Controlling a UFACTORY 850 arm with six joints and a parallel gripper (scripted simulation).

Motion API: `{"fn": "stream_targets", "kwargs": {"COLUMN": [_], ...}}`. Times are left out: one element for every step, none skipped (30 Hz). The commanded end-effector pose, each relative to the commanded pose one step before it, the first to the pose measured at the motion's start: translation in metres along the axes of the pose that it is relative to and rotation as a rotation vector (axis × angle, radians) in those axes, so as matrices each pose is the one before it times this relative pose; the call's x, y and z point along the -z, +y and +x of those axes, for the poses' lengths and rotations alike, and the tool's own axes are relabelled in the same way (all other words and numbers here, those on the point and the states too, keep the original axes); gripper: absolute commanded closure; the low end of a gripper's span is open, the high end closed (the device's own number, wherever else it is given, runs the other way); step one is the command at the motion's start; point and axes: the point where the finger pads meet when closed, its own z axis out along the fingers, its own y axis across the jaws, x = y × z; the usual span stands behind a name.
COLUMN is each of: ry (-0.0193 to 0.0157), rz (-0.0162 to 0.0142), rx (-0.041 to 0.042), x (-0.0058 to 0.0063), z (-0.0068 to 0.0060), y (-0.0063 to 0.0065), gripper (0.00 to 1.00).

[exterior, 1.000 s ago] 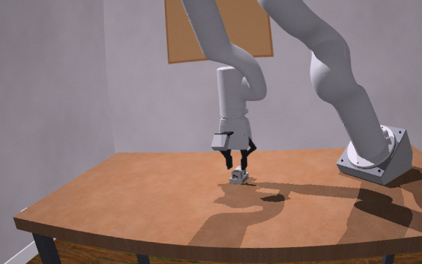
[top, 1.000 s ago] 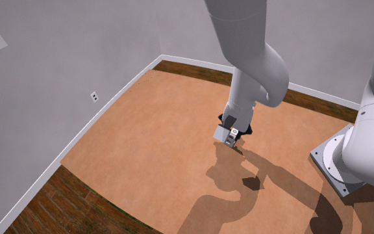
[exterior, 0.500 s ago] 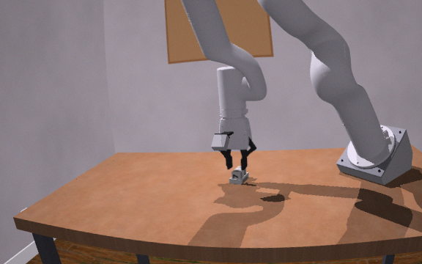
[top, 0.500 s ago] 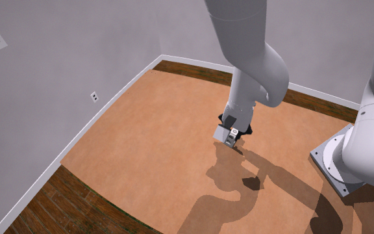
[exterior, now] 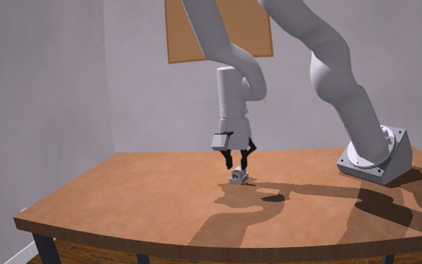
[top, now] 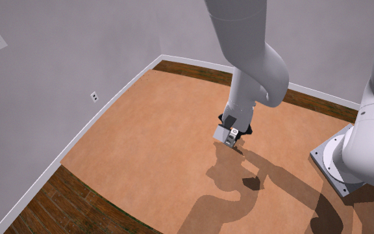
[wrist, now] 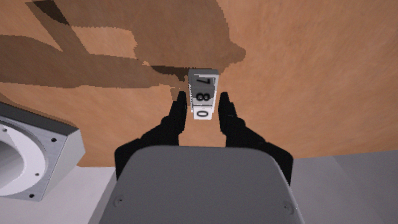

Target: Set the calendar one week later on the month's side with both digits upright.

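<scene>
The small grey tray [top: 229,145] [exterior: 236,181] [wrist: 203,71] stands on the table with the number cubes in it. In the wrist view a light grey face with a 7 [wrist: 203,80] is at the far end, a shaded face with an 8 [wrist: 202,96] is next to it, and a bright white face with a 0 [wrist: 202,114] is nearest the gripper. The digits lie sideways there. How each face belongs to a cube, and whether both cubes stand flat, I cannot tell. My gripper [exterior: 237,168] [wrist: 202,100] is partly open and empty, fingertips just above the tray, one to each side.
The arm's grey base [top: 328,166] [exterior: 376,172] [wrist: 60,145] is bolted down on the right of the table [top: 135,136] [exterior: 123,198]. Shadows of the arm fall across the table beside the tray. A grey block sits on the gripper's side, above the tray.
</scene>
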Motion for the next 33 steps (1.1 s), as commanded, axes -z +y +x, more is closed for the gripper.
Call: {"fn": "stream_targets", "kwargs": {"ry": [-0.00006, 0.00000, 0.00000, 0.00000, 0.00000, 0.00000, 0.00001, 0.00001, 0.00001, 0.00000, -0.00001, -0.00002, 0.00002, 0.00001, -0.00002, 0.00001, 0.00001, -0.00003, 0.00003, 0.00000, 0.00000, 0.00000, -0.00002, 0.00002, 0.00000, -0.00003, 0.00002, 0.00001, 0.00000, -0.00001, -0.00001, -0.00001, 0.00000], "rz": [-0.00097, 0.00000, 0.00000, 0.00000, 0.00000, 0.00000, 0.00000, 0.00000, 0.00000, 0.00000, 0.00000, 0.00001, -0.00001, 0.00000, 0.00001, 0.00000, 0.00000, 0.00001, -0.00001, 0.00000, 0.00000, 0.00000, 0.00000, 0.00000, 0.00000, 0.00001, 0.00000, 0.00000, 0.00000, 0.00000, 0.00000, 0.00000, 0.00000], "rx": [0.00032, 0.00000, 0.00000, 0.00000, 0.00000, 0.00000, 0.00000, 0.00000, 0.00000, 0.00000, 0.00000, 0.00000, 0.00000, 0.00000, 0.00000, 0.00000, 0.00000, 0.00000, 0.00000, 0.00000, 0.00000, 0.00000, 0.00000, 0.00000, 0.00000, 0.00000, 0.00000, 0.00000, 0.00000, 0.00000, 0.00000, 0.00000, 0.00000], "x": [0.00026, -0.00001, 0.00000, 0.00000, -0.00006, -0.00015, -0.00028, -0.00042, -0.00058, -0.00074, -0.00091, -0.00107, -0.00121, -0.00134, -0.00145, -0.00154, -0.00160, -0.00163, -0.00164, 0.00000, 0.00000, -0.00161, -0.00156, -0.00148, -0.00137, -0.00124, -0.00110, -0.00094, -0.00077, -0.00060, -0.00044, -0.00029, -0.00016], "z": [0.00002, 0.00000, 0.00000, 0.00000, 0.00000, 0.00000, 0.00000, 0.00000, 0.00000, 0.00000, 0.00000, 0.00000, 0.00000, 0.00000, 0.00000, 0.00000, 0.00000, -0.00001, 0.00001, 0.00000, 0.00000, 0.00000, 0.00000, 0.00000, 0.00000, -0.00001, 0.00000, 0.00000, 0.00000, 0.00000, 0.00000, 0.00000, 0.00000], "y": [0.00050, 0.00000, 0.00000, 0.00000, 0.00000, 0.00000, 0.00000, 0.00000, 0.00000, 0.00000, 0.00000, -0.00001, 0.00001, 0.00000, -0.00001, 0.00000, 0.00000, -0.00001, 0.00001, 0.00000, 0.00000, 0.00000, -0.00001, 0.00001, 0.00000, -0.00001, 0.00001, 0.00000, 0.00000, 0.00000, 0.00000, 0.00000, 0.00000], "gripper": [0.53, 0.53, 0.53, 0.53, 0.53, 0.53, 0.53, 0.53, 0.53, 0.53, 0.53, 0.53, 0.53, 0.53, 0.53, 0.53, 0.53, 0.53, 0.53, 0.53, 0.53, 0.53, 0.53, 0.53, 0.53, 0.53, 0.53, 0.53, 0.53, 0.53, 0.53, 0.53, 0.53]}}
